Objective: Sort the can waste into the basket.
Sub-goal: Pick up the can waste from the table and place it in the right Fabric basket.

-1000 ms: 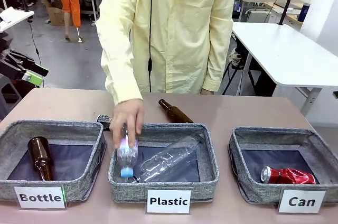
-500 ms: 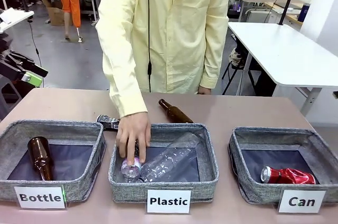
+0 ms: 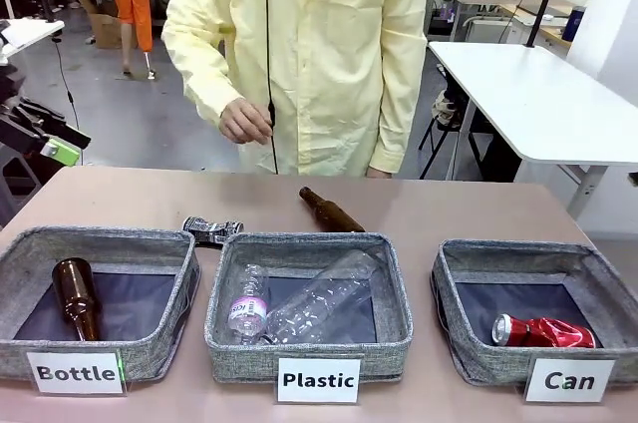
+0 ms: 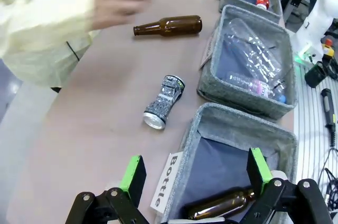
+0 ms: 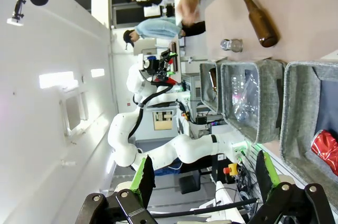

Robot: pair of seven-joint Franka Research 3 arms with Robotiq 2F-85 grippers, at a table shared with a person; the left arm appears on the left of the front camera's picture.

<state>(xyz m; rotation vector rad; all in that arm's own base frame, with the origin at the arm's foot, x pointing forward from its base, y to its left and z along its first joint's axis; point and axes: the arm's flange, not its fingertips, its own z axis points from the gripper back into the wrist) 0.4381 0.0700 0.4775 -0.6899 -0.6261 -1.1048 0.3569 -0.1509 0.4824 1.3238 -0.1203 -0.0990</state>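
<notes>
Can sorting half done
Red can (image 3: 543,331) in the basket (image 3: 488,368), lower right; black can (image 3: 211,230) on the surface (image 3: 449,209), centre left; left end effector (image 4: 196,166) and right end effector (image 5: 205,168) spread, empty

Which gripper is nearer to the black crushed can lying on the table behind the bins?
Left. The left gripper hovers over the Bottle bin edge, the black can just ahead. The right gripper is over by the Can basket, the Plastic bin lying between.
</notes>
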